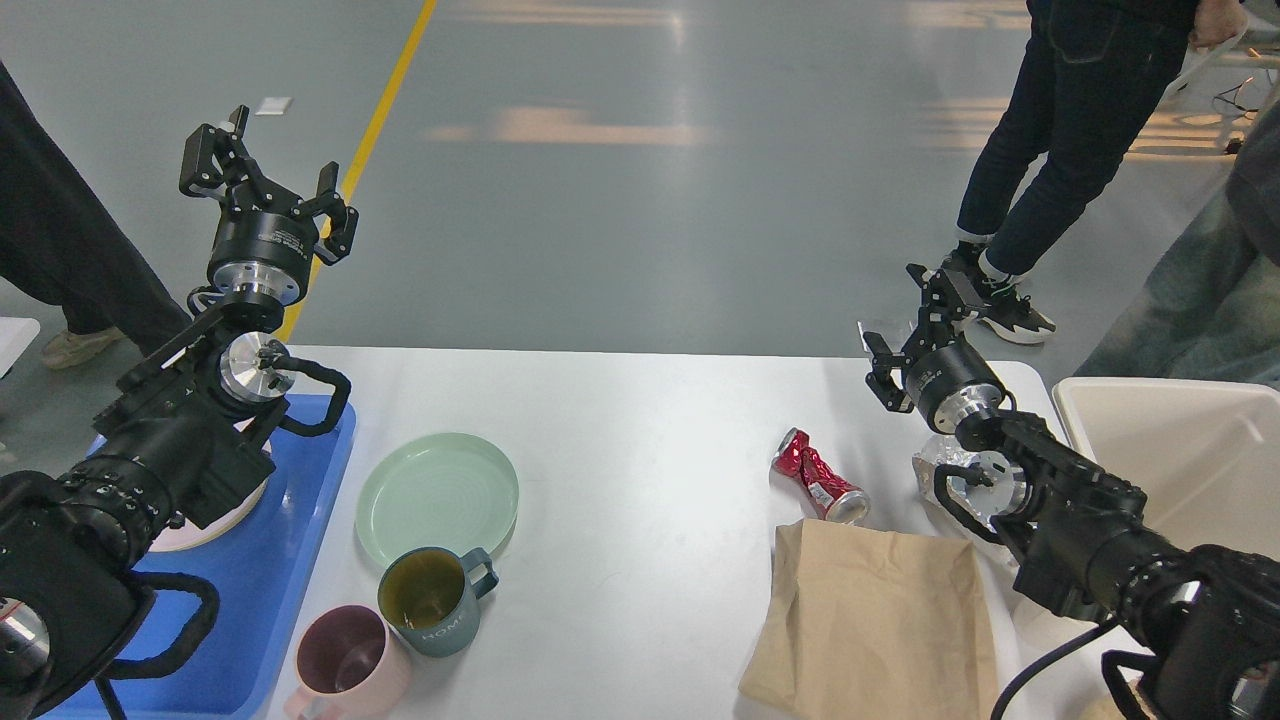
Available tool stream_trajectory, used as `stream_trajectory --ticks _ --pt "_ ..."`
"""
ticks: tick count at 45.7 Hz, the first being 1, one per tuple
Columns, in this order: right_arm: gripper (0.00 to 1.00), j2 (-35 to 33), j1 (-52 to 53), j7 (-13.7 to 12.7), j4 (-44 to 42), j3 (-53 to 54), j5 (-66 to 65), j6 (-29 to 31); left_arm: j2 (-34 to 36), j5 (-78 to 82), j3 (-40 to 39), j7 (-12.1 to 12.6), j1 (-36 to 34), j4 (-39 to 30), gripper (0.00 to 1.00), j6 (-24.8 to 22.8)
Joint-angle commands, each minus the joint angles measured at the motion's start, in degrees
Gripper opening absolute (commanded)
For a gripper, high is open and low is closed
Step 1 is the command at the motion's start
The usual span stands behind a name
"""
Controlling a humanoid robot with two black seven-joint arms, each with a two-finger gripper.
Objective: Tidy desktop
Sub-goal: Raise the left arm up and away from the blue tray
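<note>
The white desktop holds a pale green plate, a blue-grey mug, a pink mug, a crushed red can, a brown paper bag and crumpled clear plastic under my right arm. My left gripper is open and empty, raised above the far left corner over the blue tray. My right gripper is open and empty, raised above the far right edge, beyond the can.
A pinkish-white plate lies in the blue tray under my left arm. A beige bin stands at the right of the desktop. People stand on the grey floor beyond the table, at left and at right.
</note>
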Motion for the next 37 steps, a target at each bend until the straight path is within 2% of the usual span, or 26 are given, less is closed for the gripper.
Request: stream_trajectory --ticks 1,8,12,17,20,27,31,37 --pt "1.0 0.0 0.0 0.0 -0.1 0.0 0.0 0.0 1.7 -0.2 0.0 0.1 -2.3 0.0 0.96 0.5" --pt "1.0 0.0 0.0 0.0 0.0 0.0 0.0 0.0 4.4 -0.1 0.4 0.2 -3.4 0.2 0.96 0.5" --pt "1.0 0.0 0.0 0.0 -0.1 0.0 0.0 0.0 6.1 0.0 3.9 0.2 -3.6 0.2 0.96 0.4" --pt "1.0 0.0 0.0 0.0 0.0 0.0 0.0 0.0 9.2 0.2 13.4 0.3 -5.1 0.0 0.96 -0.1" --pt "1.0 0.0 0.0 0.0 0.0 0.0 0.0 0.0 12.0 0.2 22.2 0.7 -7.4 -0.2 0.96 -0.3" --pt "1.0 0.0 0.0 -0.1 0.0 0.0 0.0 0.0 13.5 0.2 37.1 4.1 -11.2 -0.2 0.96 -0.3" --pt "1.0 0.0 0.0 0.0 0.0 0.0 0.0 0.0 14.1 0.2 42.6 5.2 -12.7 -0.2 0.96 -0.4" --pt "1.0 0.0 0.0 0.0 -0.1 0.0 0.0 0.0 15.8 0.2 48.9 5.4 -15.2 -0.5 0.96 -0.7"
